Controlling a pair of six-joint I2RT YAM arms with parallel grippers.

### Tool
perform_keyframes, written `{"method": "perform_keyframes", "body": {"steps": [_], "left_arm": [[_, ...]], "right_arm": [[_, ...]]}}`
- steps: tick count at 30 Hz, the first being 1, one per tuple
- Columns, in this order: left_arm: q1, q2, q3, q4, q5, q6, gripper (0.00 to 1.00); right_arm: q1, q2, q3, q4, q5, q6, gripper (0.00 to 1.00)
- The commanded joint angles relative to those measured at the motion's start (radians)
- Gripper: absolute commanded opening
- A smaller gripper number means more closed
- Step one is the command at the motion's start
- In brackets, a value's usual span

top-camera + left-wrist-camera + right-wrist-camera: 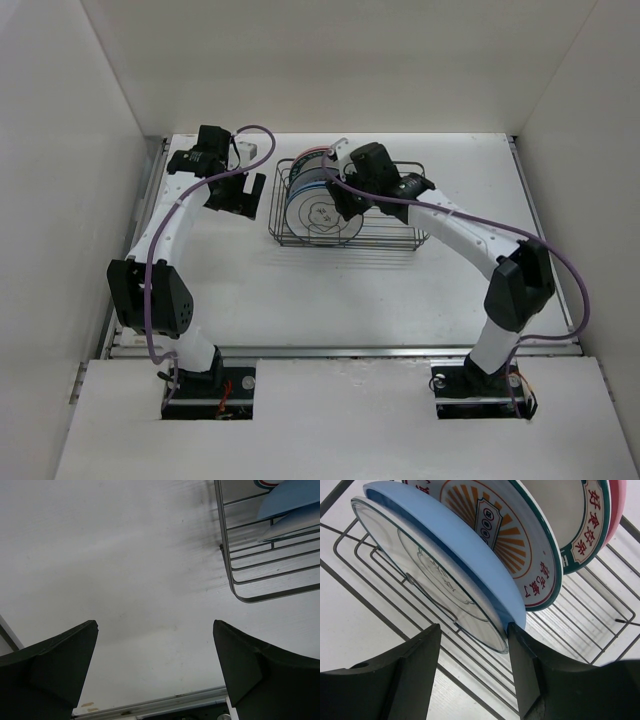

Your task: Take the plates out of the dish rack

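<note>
The dish rack (390, 238) stands mid-table with the plates upright in its left half. In the right wrist view they run from the white plate with a dark ring (427, 572), to the light blue plate (465, 555), the orange-patterned plate (507, 527), the green-rimmed plate (577, 520) and the pink plate (621, 505). My right gripper (472, 635) is open over the plates. The white plate's rim lies between its fingers, and the right finger (527, 670) touches the blue plate's edge. My left gripper (155, 630) is open and empty over the table, left of the rack (232, 575).
The white plate (322, 212) faces the near side in the top view. The rack's right half holds only wire dividers. White walls enclose the table on three sides. A metal rail runs along the table's near edge (165, 702).
</note>
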Motion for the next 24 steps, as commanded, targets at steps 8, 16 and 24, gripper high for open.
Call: {"method": "perform_keyframes", "body": {"steps": [8,16,24], "left_arm": [[-0.004,0.002,-0.005,-0.012,-0.018,-0.01,1.0],[-0.004,0.002,-0.016,-0.023,-0.018,-0.028,1.0],[-0.004,0.02,-0.016,-0.023,0.0,-0.037,1.0]], "right_arm": [[-0.015,0.091,-0.009,0.075,0.007,0.017,0.47],[-0.015,0.116,-0.008,0.075,0.119,-0.001,0.07],[0.007,-0.016,-0.017,0.117,0.308,-0.041,0.0]]}}
